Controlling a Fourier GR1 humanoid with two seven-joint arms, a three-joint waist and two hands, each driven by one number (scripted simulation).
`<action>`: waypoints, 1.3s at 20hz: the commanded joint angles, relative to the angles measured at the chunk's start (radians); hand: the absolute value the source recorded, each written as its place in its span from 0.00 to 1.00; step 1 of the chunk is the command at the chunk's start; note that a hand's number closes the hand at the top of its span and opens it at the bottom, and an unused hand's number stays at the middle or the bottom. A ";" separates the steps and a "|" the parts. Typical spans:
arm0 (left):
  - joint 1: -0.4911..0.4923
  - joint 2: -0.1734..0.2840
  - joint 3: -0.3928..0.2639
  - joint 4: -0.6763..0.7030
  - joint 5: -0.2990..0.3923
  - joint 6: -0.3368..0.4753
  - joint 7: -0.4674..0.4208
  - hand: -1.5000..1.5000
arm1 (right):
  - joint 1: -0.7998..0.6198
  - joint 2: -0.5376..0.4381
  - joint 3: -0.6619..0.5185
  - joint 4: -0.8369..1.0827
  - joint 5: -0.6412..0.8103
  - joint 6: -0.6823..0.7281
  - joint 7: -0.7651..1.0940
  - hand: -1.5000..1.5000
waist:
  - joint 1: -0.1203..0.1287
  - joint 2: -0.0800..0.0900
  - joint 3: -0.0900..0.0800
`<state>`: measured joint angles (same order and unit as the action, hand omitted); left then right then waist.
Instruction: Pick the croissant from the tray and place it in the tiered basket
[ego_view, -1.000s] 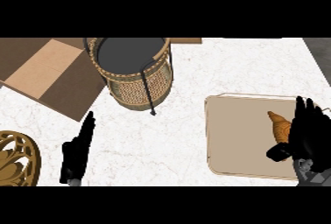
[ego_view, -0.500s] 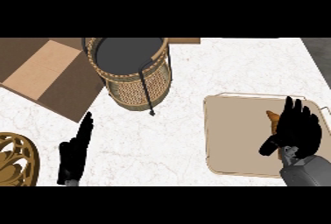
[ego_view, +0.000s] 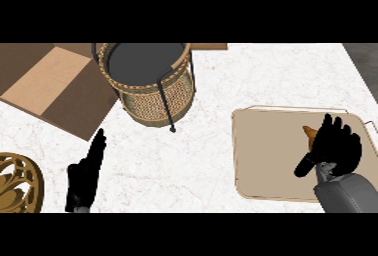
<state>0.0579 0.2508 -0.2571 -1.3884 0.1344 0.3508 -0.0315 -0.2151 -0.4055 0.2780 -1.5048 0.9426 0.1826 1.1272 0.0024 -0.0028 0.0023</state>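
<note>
A beige tray (ego_view: 273, 150) lies at the right of the white counter. On it rests the croissant (ego_view: 311, 132); only its brown tip shows, the remainder being hidden under my right hand (ego_view: 334, 145). That hand lies flat over the croissant with straight, spread fingers, thumb out to the left. The wicker tiered basket (ego_view: 151, 80) stands at the upper middle, with a dark top tier and a black metal frame. My left hand (ego_view: 85, 175) rests open at the lower left, fingers pointing up, far from the tray.
A brown board (ego_view: 52, 85) lies at the upper left beside the basket. A golden ornate round object (ego_view: 15, 185) sits at the left edge, just left of my left hand.
My right hand has moved left and forward over the tray, now covering most of the croissant. The left hand has stayed in place.
</note>
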 joint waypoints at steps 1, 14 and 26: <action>-0.033 -0.010 0.016 0.029 0.004 -0.007 0.050 0.50 | -0.045 0.064 -0.019 0.026 0.020 0.099 0.160 0.00 | -0.001 0.003 -0.003; -0.024 -0.028 0.024 0.001 -0.042 -0.011 0.087 0.50 | 0.032 0.070 -0.171 0.107 0.025 0.072 -0.019 0.00 | -0.004 0.003 -0.002; -0.023 -0.066 0.105 0.080 -0.053 -0.069 0.005 0.50 | 0.011 0.086 -0.195 0.171 0.113 0.061 -0.173 1.00 | -0.003 0.003 -0.003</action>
<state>0.0715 0.2084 -0.1917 -1.4056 0.0760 0.2969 0.0065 -0.2167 -0.3065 0.0697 -1.3383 1.0269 0.2138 0.9683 0.0042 -0.0086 -0.0049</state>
